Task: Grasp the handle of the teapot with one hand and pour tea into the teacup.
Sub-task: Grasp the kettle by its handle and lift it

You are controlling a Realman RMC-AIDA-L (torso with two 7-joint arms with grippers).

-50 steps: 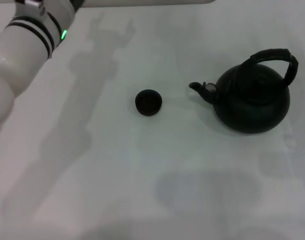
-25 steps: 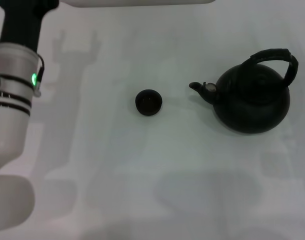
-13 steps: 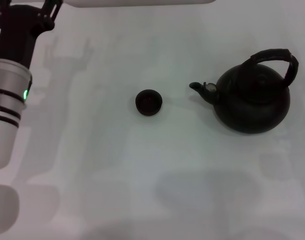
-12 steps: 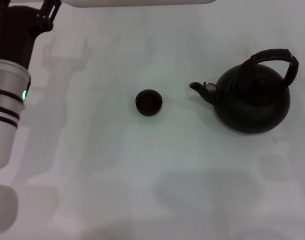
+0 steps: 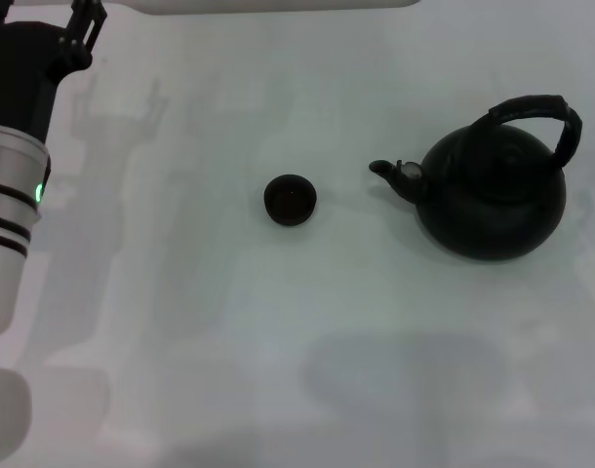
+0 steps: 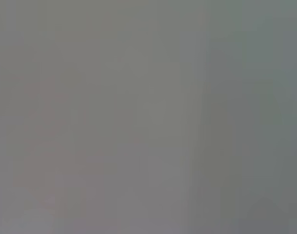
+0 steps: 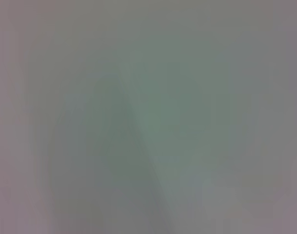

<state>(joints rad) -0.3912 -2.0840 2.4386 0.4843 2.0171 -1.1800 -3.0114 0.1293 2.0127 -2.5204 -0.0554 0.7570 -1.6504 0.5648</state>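
**Left arm swings out; teapot waits on the right**

Swinging outward since two seconds ago, my left arm [image 5: 10,185] has gone from slanting across the far-left corner to standing along the left edge, its black wrist end now up in the far-left corner. My left gripper [image 5: 44,19] is mostly cut off by the frame edge there, so I cannot tell whether it is apart or together. Teapot and teacup have not shifted.

What the next move turns on: the teapot [image 5: 493,200] sits far over on the right side of the table [image 5: 278,370], well apart from my left arm, with the teacup [image 5: 290,199] between the two. My right gripper is not in view at all, and neither wrist view shows anything I can make out. Judging by side alone, the right arm should be the nearer one for the grasp.

The handle [image 5: 536,117] arches upright over the pot's top, running from the front of the lid back toward the far-right side, roughly in line with the spout [image 5: 383,170]. That spout points left, straight toward the teacup, which is near but not touching. So a grip on the arch from above, then a tip leftward, looks like the natural line.

Nothing stands between pot and cup, and I see nothing else on the table around them.
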